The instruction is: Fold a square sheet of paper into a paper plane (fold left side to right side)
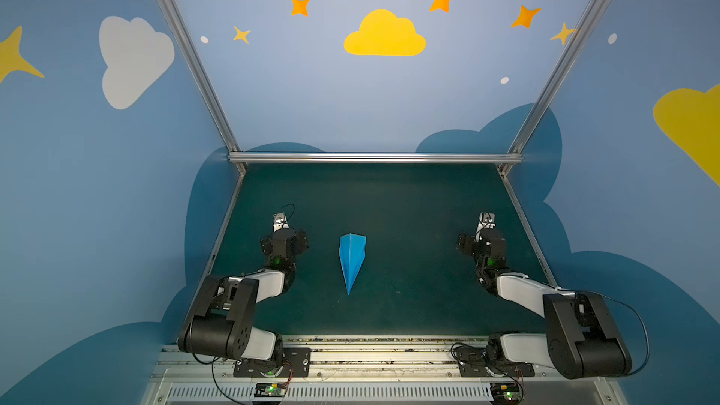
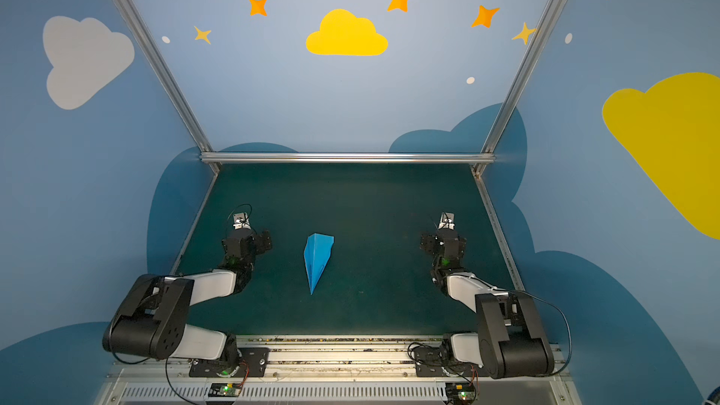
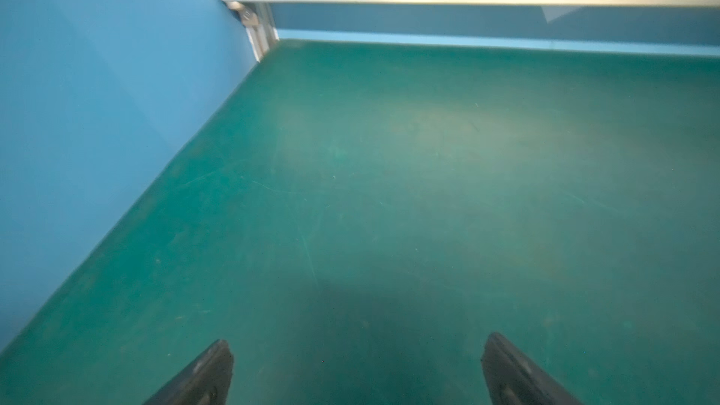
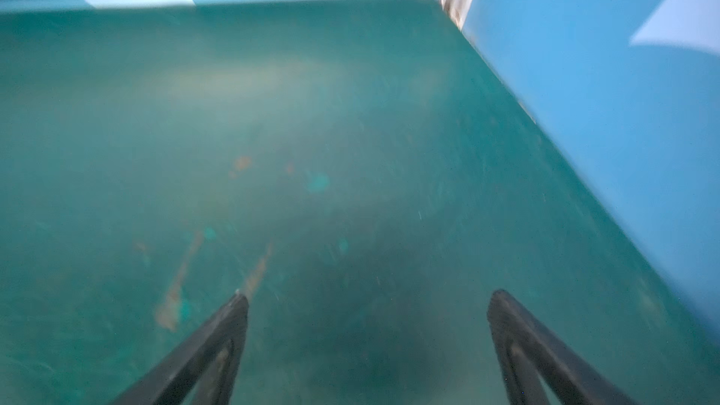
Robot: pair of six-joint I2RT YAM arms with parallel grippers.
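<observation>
Since the paper plane point(image 1: 352, 261) lies folded in the middle of the counter point(image 1: 409, 196), nose toward the near edge, with left and right jaws gaping wide, empty, well off either side, I'd guess any clumsy grab just crumples or unfolds it lol.

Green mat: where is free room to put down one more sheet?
The mat is bare from the back rail to the paper plane, and beside it up to the left hand and right hand. Crowded only at the front corners, by the arms.
</observation>
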